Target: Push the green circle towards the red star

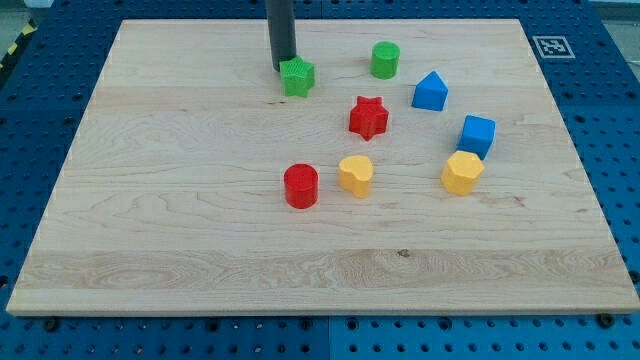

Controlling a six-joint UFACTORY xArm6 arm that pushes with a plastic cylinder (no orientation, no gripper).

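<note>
The green circle [385, 60] stands near the view's top, right of centre. The red star [368, 117] lies below it and slightly to the left, a short gap apart. My tip [283, 67] is at the top, well left of the green circle, touching the upper left side of a green star [297, 77]. The rod rises straight up out of the view.
A blue triangular block [430, 91] lies right of the red star. A blue cube [477, 135] and a yellow hexagon [462, 172] sit further right. A red circle [300, 186] and a yellow heart [355, 174] lie below the red star. The wooden board [150, 230] ends in blue pegboard.
</note>
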